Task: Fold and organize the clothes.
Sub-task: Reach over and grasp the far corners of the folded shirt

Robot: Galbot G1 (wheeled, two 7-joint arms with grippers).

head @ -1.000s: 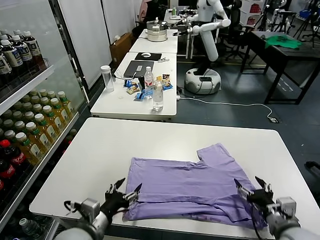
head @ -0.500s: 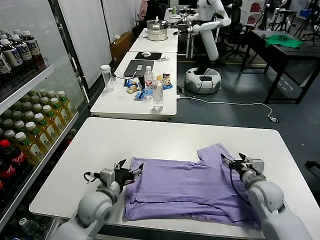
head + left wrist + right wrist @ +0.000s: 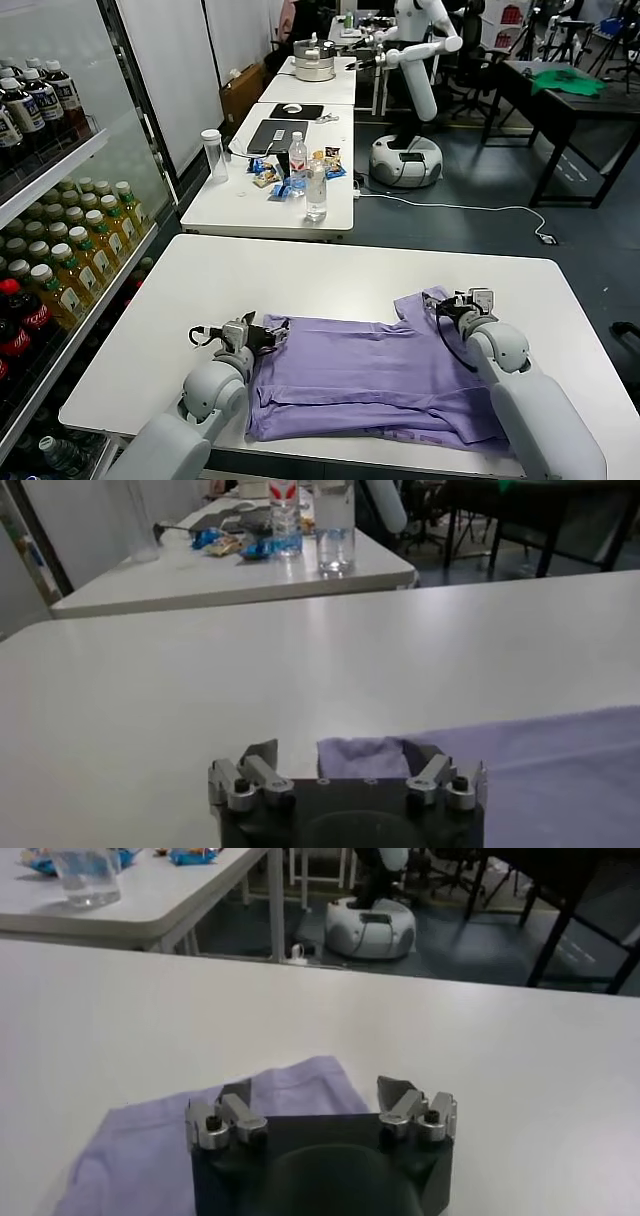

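My left pincer [image 3: 268,334] and right pincer [image 3: 447,303] stand apart, astride the far corners of the thin lavender T-shirt [image 3: 375,375]. Placed so to pinch both corners, I judge.

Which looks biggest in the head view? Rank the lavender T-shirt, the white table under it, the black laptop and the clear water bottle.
1. White table.
2. Lavender short-sleeved T-shirt.
3. Black laptop, though it stands farther away, so its true size is unsure.
4. Clear plastic water bottle.
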